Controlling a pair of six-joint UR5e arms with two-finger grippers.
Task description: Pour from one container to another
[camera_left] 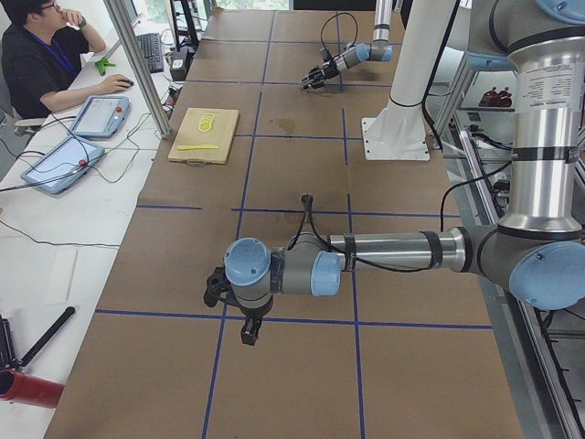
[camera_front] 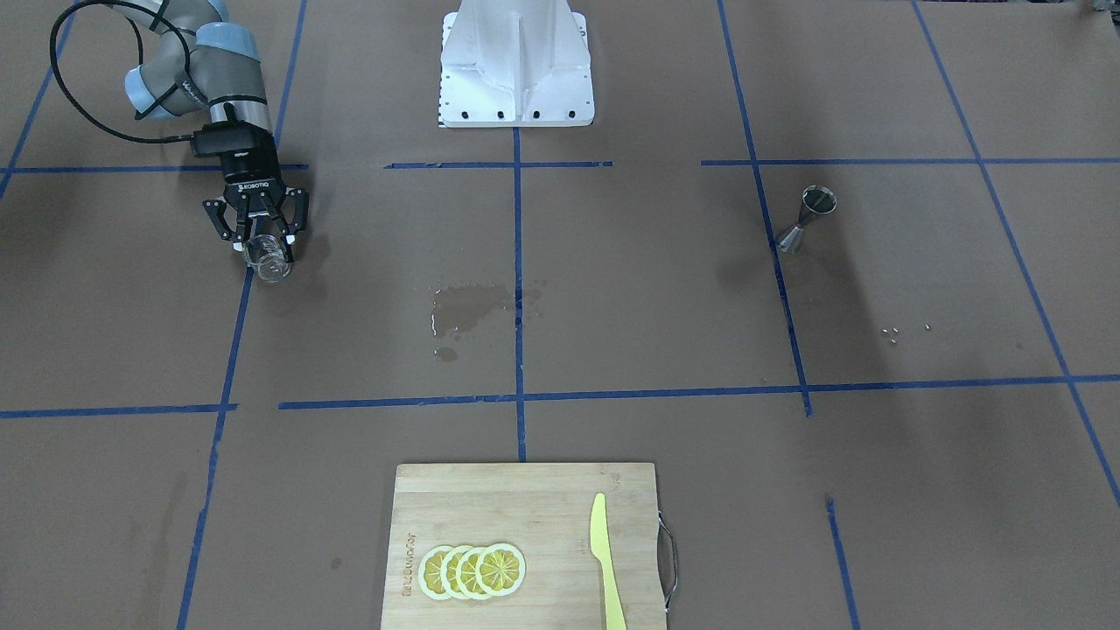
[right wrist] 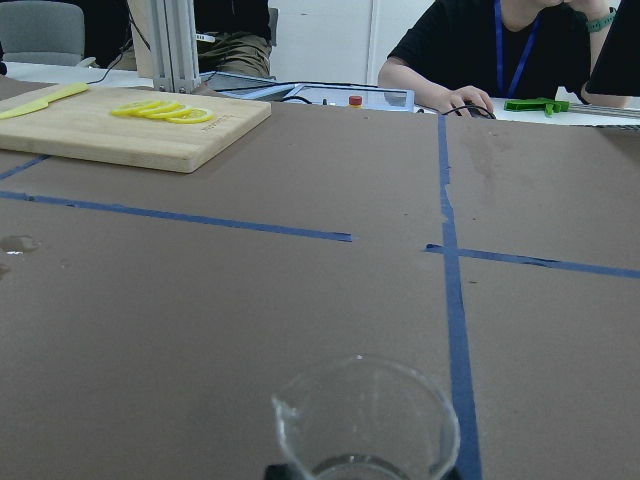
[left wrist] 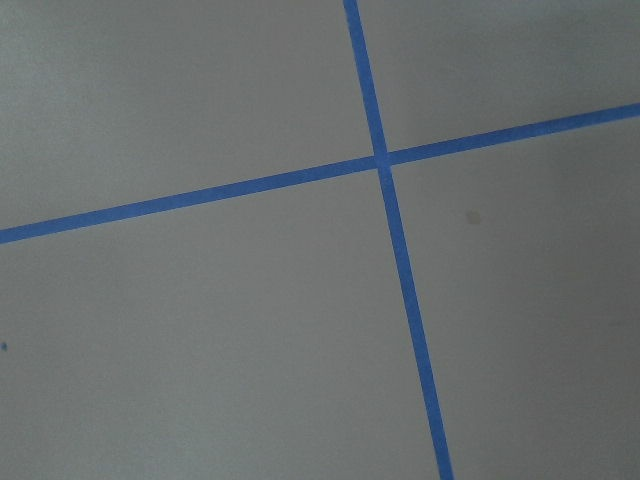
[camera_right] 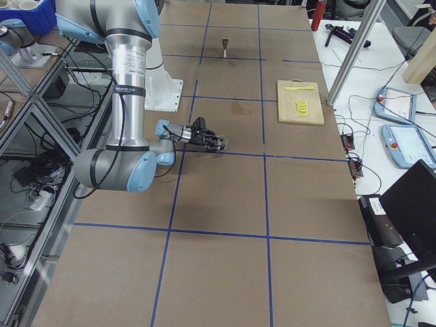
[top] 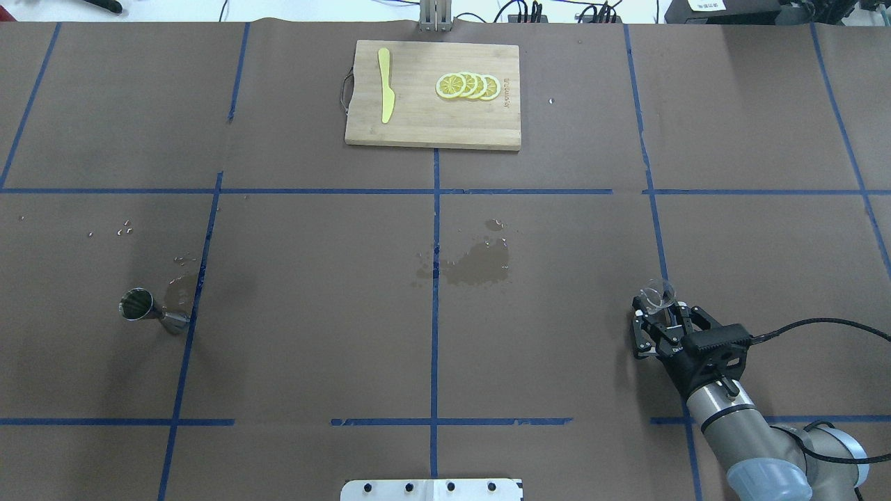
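The brown paper-covered surface [top: 313, 348] is divided by blue tape into squares, and operators' desks are seen beyond its far edge. The glass cup [top: 658, 293] is gripped upright in the right tool [top: 661, 313], whose fingers are clenched on its wall, low down on the right side. Whether it is lifted or resting cannot be told. The steel jigger [top: 150, 309] stands well apart on the far left side, with a damp mark just beside it.

Whether anything has been poured into the jigger yet cannot be told. Nor can it be told whether the carry across, the tilt and the pour are left, or only letting go of the cup and drawing the tool back.

The left tool [camera_left: 248, 331] hangs over bare paper, and it is empty, but whether it is open or closed cannot be told. A wet patch [top: 480, 264] lies between cup and jigger. A cutting board [top: 418, 118] with lemon slices [top: 468, 85] and a yellow knife [top: 385, 83] lies at the far edge, clear of the path.
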